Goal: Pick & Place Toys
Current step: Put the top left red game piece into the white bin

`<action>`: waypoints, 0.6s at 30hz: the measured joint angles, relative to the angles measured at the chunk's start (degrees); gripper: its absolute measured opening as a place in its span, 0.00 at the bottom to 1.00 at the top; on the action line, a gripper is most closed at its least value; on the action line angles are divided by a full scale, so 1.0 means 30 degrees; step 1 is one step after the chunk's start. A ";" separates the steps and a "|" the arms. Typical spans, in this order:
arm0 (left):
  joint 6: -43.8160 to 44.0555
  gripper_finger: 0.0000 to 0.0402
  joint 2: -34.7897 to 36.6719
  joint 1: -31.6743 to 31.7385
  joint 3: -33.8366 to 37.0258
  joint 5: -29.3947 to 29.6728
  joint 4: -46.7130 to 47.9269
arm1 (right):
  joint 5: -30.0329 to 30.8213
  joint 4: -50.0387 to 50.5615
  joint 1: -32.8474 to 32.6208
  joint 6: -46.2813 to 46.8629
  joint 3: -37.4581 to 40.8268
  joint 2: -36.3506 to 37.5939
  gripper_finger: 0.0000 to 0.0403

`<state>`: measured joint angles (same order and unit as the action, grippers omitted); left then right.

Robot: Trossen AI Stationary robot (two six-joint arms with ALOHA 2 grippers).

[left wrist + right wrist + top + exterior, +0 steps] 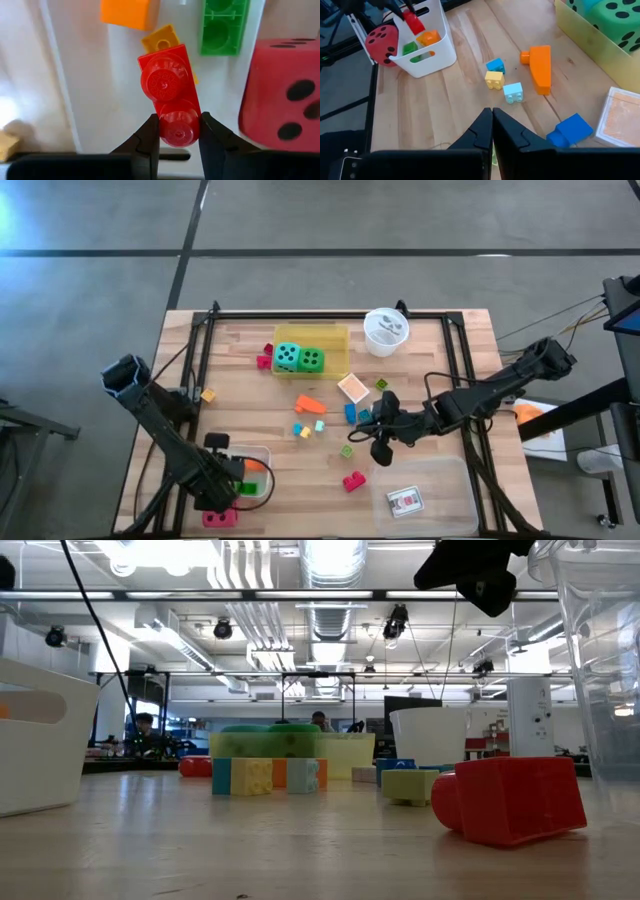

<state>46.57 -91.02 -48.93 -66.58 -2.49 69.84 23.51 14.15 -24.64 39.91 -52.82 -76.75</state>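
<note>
Wooden planks are forming the tabletop (250, 395), where small bright plastic blocks (309, 418) are lying scattered beside a yellow plastic tray (335, 337) carrying 1 teal and 1 green black-dotted dice (298, 359). Near the front-left corner, the left gripper (178, 134) is hovering above a white plastic bin (432, 52), its fingers pinching a red 2-stud plastic block (168, 92) over an orange, a yellow and a green block inside. Further right, the right gripper (492, 127) is hanging over the scattered blocks with fingers pressed together, gripping nothing.
</note>
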 joint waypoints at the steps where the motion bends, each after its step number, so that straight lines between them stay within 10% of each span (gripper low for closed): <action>1: 0.0041 0.22 0.0000 0.0015 0.0312 -0.0170 -0.0482 | 0.0000 0.0000 0.0000 -0.0003 0.0000 -0.0011 0.02; 18: 0.0130 0.22 0.0014 0.0036 0.2678 -0.0302 -0.2928 | 0.0007 -0.1020 0.0007 -0.0863 0.0000 -0.0015 0.02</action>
<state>46.96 -90.98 -48.82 -58.54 -3.40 61.06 23.53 11.09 -24.62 37.32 -52.82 -76.79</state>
